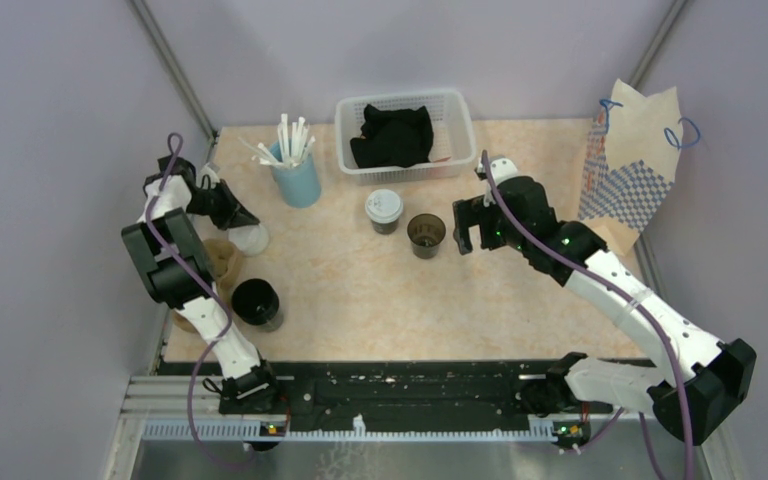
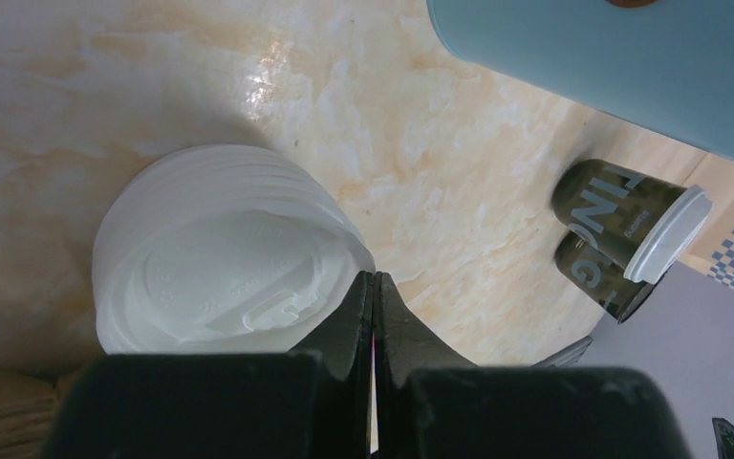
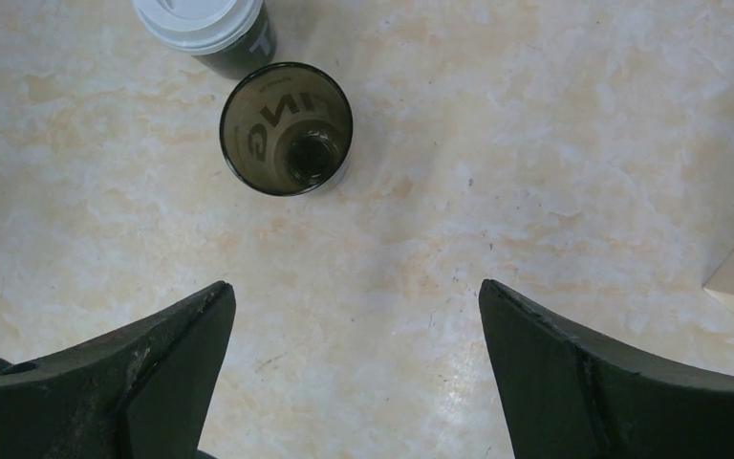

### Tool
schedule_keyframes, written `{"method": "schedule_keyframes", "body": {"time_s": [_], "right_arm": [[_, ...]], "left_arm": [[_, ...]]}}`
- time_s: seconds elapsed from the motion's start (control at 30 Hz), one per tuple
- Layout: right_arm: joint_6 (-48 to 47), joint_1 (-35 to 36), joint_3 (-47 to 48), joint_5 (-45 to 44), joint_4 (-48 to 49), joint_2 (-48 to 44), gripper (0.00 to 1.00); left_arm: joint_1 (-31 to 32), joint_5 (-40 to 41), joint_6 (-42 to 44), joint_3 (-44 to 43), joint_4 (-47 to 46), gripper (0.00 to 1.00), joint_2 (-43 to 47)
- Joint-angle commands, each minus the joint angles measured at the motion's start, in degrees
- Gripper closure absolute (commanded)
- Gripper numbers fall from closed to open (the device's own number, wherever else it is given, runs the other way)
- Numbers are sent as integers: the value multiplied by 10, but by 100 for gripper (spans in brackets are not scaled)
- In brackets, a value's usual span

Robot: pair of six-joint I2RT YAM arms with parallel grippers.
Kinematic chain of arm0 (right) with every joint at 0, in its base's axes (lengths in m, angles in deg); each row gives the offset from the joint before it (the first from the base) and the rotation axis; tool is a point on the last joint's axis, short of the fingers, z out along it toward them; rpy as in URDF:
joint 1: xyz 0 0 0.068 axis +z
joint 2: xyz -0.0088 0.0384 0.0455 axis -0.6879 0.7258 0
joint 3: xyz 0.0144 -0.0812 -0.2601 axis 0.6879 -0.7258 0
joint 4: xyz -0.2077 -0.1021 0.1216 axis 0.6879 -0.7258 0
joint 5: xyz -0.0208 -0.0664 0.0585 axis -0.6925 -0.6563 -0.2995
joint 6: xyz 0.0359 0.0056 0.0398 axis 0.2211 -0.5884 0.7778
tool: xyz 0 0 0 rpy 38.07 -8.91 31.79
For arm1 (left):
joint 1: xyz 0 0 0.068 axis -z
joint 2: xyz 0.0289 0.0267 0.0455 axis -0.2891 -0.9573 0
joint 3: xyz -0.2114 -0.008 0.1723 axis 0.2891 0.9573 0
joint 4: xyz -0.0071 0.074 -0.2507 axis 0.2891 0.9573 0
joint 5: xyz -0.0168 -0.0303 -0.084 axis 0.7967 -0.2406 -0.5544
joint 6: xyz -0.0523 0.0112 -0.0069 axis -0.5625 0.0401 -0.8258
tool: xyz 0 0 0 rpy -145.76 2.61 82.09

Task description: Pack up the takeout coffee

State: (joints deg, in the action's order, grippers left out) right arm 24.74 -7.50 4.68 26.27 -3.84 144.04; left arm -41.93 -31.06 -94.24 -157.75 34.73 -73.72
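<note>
At the 9 o'clock side of the surface (image 1: 360, 300), the left end effector (image 2: 375, 282) has its fingers pressed together, the tips at the edge of a stack of white lids (image 2: 220, 268); I cannot tell if they pinch its rim. The brown pulp carrier (image 1: 222, 258) lies at 8 o'clock of this stack, partly hidden under the arm, and an all-black cup (image 1: 257, 302) stands at 6 o'clock. A blue cup (image 1: 298, 180) with straws (image 1: 288, 138) stands at 1 o'clock. Near the middle, a lidded coffee cup (image 1: 384, 210) stands at 6 o'clock of a basket (image 1: 400, 97) holding a black cloth (image 1: 393, 138). An open coffee cup (image 3: 287, 129) stands just beside it at 4 o'clock. The right end effector (image 3: 354, 287) is at 3 o'clock of that cup, jaws wide apart, holding nothing. A paper bag (image 1: 630, 160) stands at its 2 o'clock.
</note>
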Motion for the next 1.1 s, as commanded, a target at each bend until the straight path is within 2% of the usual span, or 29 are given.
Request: {"method": "schedule_keyframes", "body": {"time_s": [0.0, 0.3, 0.47, 0.6, 0.7, 0.8, 0.9, 1.0, 1.07], "right_arm": [[-3, 13, 24, -4, 23, 1, 1], [-10, 21, 27, -12, 15, -2, 1], [-11, 24, 33, -11, 8, -6, 1], [-2, 24, 46, -3, -3, -8, 1], [13, 24, 59, 17, -14, -10, 1], [30, 23, 82, 45, -27, -12, 1], [57, 23, 115, 85, -51, 1, 1], [97, 23, 131, 154, -54, 3, 1], [125, 23, 135, 222, -37, -1, 1]], "left_arm": [[-2, 42, -7, -35, 33, 100, 48], [-1, 74, -35, -92, 64, 100, 80], [0, 121, -72, -132, 81, 100, 113], [9, 185, -123, -143, 82, 100, 184], [10, 194, -166, -115, 45, 100, 277], [11, 141, -230, -49, -20, 100, 389], [17, 32, -301, 25, -102, 100, 483], [60, -87, -381, 92, -232, 100, 560], [112, -142, -458, 142, -383, 100, 595]]}}
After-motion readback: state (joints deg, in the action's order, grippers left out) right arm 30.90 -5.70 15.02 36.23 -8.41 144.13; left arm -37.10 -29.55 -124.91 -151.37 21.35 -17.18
